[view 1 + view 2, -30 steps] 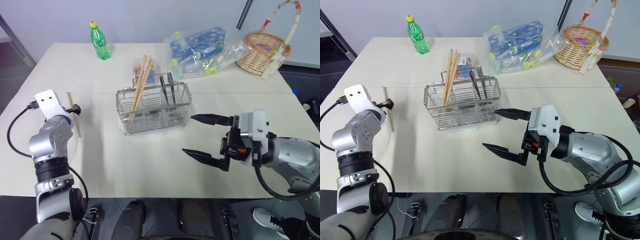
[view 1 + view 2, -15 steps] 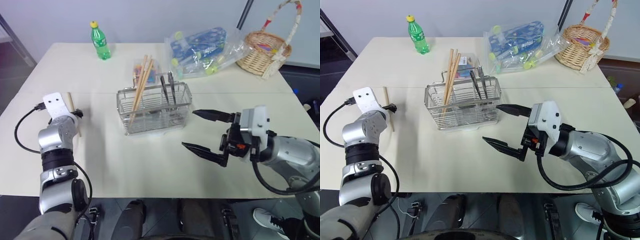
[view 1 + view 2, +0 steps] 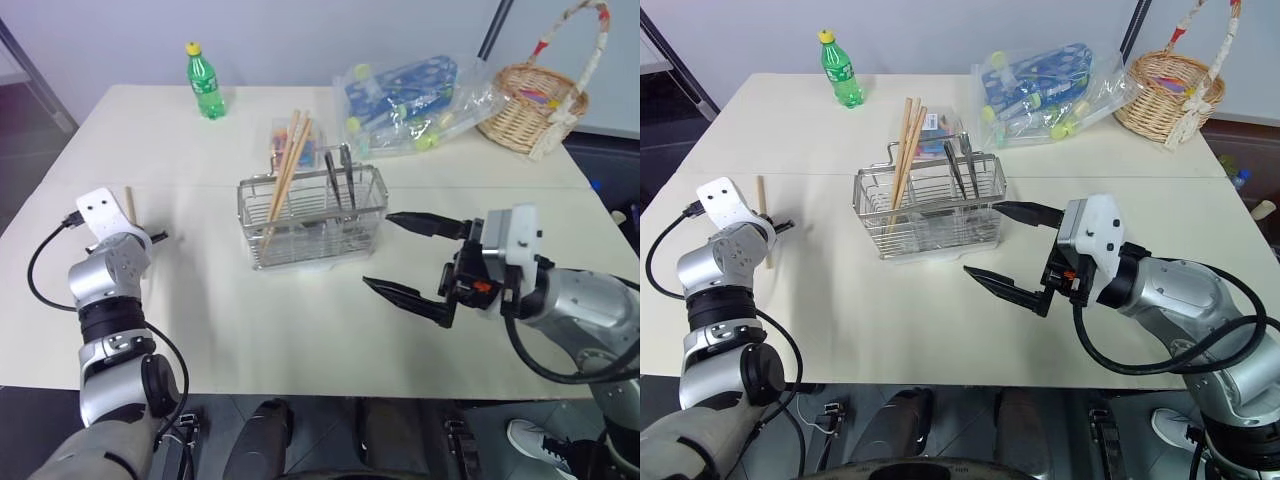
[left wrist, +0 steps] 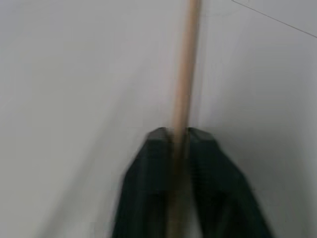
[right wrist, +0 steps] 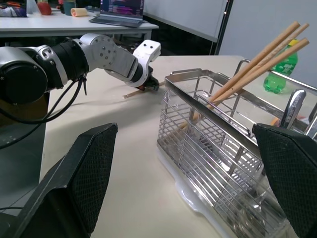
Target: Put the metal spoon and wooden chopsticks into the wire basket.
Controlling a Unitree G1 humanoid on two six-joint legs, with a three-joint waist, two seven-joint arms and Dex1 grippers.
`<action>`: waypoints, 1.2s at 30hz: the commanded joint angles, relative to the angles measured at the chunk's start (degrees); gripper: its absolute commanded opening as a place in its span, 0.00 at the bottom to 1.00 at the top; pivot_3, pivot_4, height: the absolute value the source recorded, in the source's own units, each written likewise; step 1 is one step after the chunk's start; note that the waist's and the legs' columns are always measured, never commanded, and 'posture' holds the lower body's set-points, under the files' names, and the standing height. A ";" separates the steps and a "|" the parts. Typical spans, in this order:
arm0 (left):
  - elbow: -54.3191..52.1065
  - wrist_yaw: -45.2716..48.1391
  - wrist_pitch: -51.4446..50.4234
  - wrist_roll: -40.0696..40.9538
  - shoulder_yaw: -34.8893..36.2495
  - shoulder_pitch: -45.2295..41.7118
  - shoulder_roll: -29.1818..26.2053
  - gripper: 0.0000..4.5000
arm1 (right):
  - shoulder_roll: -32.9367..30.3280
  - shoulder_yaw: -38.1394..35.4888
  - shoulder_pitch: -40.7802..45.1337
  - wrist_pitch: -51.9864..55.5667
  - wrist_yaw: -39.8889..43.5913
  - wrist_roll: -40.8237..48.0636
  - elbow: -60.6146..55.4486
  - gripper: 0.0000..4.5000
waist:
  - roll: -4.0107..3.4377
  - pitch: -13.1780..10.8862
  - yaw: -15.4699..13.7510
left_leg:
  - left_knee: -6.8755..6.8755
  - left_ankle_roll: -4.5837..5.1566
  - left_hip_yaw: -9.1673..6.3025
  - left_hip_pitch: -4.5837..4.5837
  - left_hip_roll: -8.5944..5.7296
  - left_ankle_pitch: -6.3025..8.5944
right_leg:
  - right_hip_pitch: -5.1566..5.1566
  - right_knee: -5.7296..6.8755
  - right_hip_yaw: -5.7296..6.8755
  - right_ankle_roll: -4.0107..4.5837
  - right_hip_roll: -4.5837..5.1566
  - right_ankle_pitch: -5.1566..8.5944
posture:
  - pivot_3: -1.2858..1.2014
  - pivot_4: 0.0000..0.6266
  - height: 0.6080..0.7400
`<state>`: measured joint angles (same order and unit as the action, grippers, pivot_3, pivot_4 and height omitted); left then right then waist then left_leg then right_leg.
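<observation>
Cream bench: wire basket mid-bench, several wooden chopsticks already leaning inside. Left hand has pinched shut on the last chopstick lying flat, presumably to lift it. Right hand hovers wide open, empty, beside the basket.

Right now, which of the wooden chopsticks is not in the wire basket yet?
The single light-brown wooden chopstick lying flat on the table, pinched by the left gripper. The other wooden chopsticks stand leaning inside the silver wire basket.
</observation>
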<state>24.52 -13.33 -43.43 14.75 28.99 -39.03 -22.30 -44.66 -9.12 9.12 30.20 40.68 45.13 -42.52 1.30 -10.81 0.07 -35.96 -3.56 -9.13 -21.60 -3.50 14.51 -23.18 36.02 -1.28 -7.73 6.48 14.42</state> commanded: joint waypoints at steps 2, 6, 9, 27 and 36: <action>-1.38 0.32 -0.86 0.27 0.02 0.59 -0.20 0.02 | 0.49 -0.45 0.89 -0.08 -0.51 0.70 -0.87 1.00 | 0.00 0.00 -0.30 | 0.00 0.00 0.00 0.00 0.00 0.00 | 0.00 0.00 0.00 0.00 0.00 0.00 | 0.52 0.24 1.00; -1.03 -0.28 -0.81 -1.03 -0.65 0.91 -1.01 0.02 | 0.73 -0.46 0.98 0.20 -0.73 0.65 -0.73 1.00 | 0.00 0.00 -0.31 | 0.00 0.00 0.01 0.00 0.00 0.00 | -0.01 0.00 0.00 0.00 0.00 0.00 | 0.52 0.24 1.00; -0.31 -0.26 0.28 -1.24 -0.38 0.12 -1.78 0.02 | 0.95 -0.76 1.07 0.55 -1.25 1.00 -0.58 1.00 | 0.00 0.00 -0.28 | 0.00 0.00 0.01 0.00 0.00 0.00 | -0.01 0.00 0.00 0.00 0.00 0.00 | 0.52 0.24 1.00; -1.04 39.90 30.92 10.70 -5.37 -16.35 -4.82 0.02 | 1.87 -6.44 -1.54 4.72 -11.59 5.89 -4.07 1.00 | 0.08 -0.04 -0.57 | -0.05 -0.01 0.01 -0.29 0.00 -0.01 | -0.24 -0.04 0.02 0.00 0.02 -0.01 | 0.52 0.24 1.00; -9.41 55.61 19.89 28.93 -6.04 -21.71 -2.08 0.02 | 0.65 -11.35 -5.35 6.81 -15.76 10.00 -6.00 1.00 | 0.05 -0.02 0.46 | -0.16 0.01 -0.04 -0.45 -0.01 -0.01 | -0.30 0.00 0.05 -0.08 0.01 -0.06 | 0.52 0.24 1.00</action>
<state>17.99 40.46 -21.41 40.90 23.41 -60.36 -24.33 -43.38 -18.78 4.14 37.19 24.78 54.15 -46.14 1.35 -10.83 0.53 -36.13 -3.54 -9.18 -22.04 -3.51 14.50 -23.47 36.05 -1.23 -7.81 6.48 14.36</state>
